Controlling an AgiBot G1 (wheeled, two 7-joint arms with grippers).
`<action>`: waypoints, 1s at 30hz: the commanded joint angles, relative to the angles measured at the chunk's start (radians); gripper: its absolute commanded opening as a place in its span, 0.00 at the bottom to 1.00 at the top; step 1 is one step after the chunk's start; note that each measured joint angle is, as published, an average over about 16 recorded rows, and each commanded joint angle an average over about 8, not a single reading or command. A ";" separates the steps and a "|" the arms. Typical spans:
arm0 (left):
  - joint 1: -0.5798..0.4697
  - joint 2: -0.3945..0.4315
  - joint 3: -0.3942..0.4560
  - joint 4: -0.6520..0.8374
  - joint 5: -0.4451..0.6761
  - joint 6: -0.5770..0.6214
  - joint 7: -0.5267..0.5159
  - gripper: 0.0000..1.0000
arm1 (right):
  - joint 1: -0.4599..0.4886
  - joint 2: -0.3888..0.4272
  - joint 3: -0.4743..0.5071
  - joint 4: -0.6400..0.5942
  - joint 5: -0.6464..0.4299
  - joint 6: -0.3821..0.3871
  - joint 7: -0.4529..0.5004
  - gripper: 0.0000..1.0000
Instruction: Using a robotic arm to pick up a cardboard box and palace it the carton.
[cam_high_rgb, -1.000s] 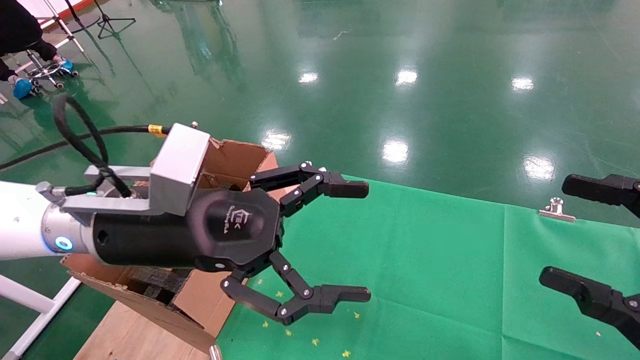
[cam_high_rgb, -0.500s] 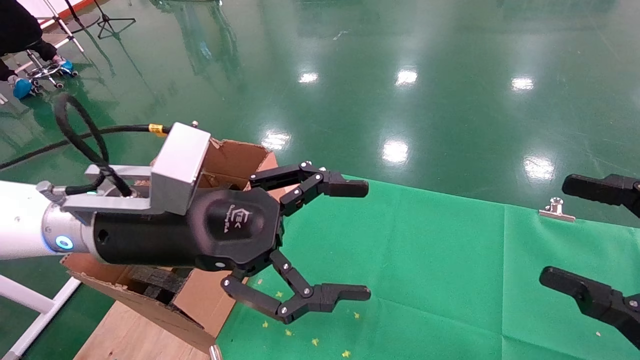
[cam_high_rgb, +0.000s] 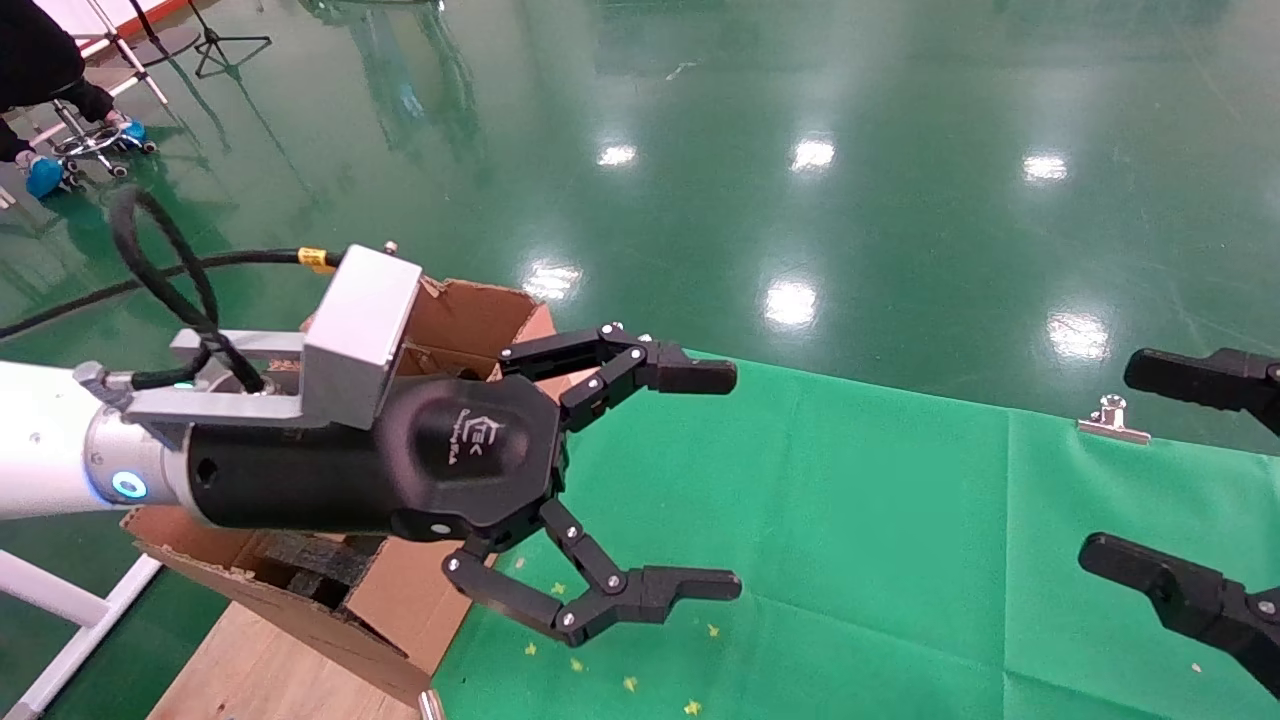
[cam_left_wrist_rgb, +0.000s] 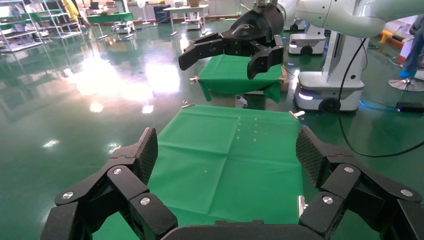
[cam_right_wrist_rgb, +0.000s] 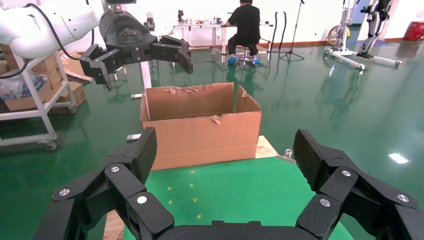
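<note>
Behind the spread, empty left pincer (cam_high_rgb: 712, 483), the carton (cam_high_rgb: 470, 310) is largely hidden.

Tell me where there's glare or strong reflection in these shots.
Head view: ceiling lights mirror as bright blobs on the glossy green floor. Left wrist view: a broad washed-out glare patch on the floor beside the green cloth. Right wrist view: the far wall is washed out behind the carton.

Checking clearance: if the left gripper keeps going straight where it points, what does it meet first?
Probably the right gripper, open and facing it across the green cloth. The left gripper, open and empty, points over bare cloth; depth is unclear.
</note>
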 joint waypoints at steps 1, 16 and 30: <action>0.000 0.000 0.000 0.000 0.000 0.000 0.000 1.00 | 0.000 0.000 0.000 0.000 0.000 0.000 0.000 1.00; 0.000 0.000 0.000 0.000 0.001 0.000 0.000 1.00 | 0.000 0.000 0.000 0.000 0.000 0.000 0.000 1.00; 0.000 0.000 0.000 0.000 0.001 0.000 0.000 1.00 | 0.000 0.000 0.000 0.000 0.000 0.000 0.000 1.00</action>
